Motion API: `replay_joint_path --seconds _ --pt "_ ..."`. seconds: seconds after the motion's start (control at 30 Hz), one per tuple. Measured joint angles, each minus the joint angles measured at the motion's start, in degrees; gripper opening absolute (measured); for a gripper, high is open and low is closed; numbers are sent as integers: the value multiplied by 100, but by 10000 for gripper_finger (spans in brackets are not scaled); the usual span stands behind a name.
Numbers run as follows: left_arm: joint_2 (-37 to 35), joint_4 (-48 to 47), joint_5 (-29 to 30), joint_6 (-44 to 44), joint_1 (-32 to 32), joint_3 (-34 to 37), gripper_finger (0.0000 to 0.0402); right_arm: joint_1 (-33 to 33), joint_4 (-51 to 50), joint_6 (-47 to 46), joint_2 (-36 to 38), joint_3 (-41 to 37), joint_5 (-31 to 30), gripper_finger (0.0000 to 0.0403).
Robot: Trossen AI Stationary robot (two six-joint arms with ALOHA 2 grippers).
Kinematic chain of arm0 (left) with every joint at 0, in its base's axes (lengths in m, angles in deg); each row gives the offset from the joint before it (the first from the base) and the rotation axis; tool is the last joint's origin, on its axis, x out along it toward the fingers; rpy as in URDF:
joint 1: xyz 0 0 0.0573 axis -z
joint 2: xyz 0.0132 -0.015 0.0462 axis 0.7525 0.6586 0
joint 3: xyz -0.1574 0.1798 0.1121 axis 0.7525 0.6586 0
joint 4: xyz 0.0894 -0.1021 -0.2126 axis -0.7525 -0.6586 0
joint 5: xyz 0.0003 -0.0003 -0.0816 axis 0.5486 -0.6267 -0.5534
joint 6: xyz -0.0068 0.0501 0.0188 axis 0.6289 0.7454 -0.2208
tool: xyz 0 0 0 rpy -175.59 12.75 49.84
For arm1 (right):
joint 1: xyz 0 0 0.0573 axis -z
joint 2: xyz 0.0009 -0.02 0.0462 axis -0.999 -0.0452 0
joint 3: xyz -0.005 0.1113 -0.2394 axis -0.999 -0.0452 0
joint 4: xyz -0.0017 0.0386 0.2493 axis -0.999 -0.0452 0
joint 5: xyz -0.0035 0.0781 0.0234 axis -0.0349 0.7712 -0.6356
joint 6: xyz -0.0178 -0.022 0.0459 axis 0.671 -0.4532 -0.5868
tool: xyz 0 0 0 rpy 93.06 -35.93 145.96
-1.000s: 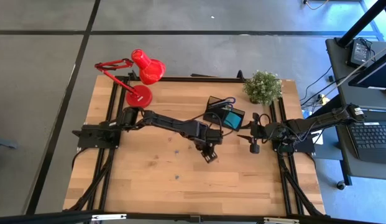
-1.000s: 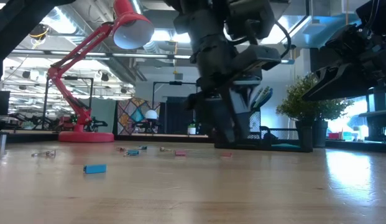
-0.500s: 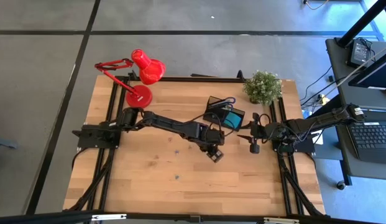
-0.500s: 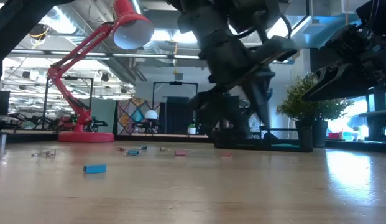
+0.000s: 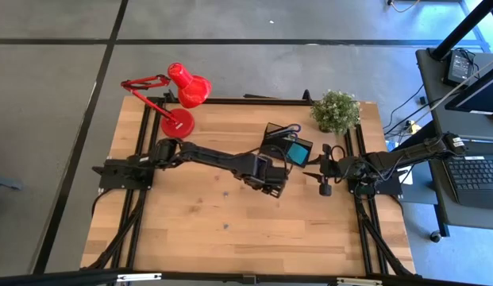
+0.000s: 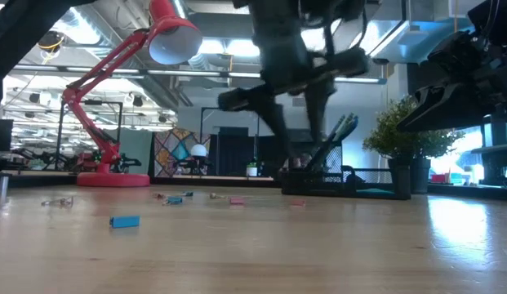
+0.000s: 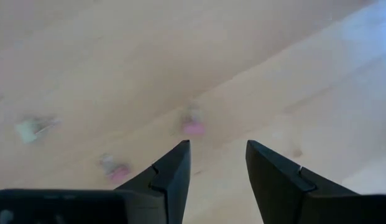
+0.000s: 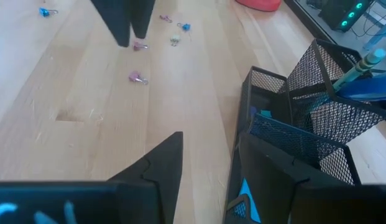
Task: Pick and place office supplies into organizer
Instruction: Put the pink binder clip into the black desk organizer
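The left gripper (image 5: pixel 275 183) hangs above the middle of the tabletop (image 5: pixel 190 230), its fingers (image 7: pixel 171 177) spread with nothing between them, over small pink clips (image 7: pixel 193 127) scattered on the wood. The black mesh organizer (image 5: pixel 284 146) stands near the far edge beside the potted plant (image 5: pixel 336 111), with pens upright in it. The right gripper (image 5: pixel 323 176) waits just beside the organizer, fingers parted and empty.
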Motion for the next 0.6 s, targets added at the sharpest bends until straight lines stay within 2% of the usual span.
replay_joint_path --seconds 0.2,0.6 --pt "234 85 -315 -137 4 7 149 -1 7 8 0 0 0 162" --pt "414 52 -55 -50 -54 7 150 2 48 11 0 0 0 162"
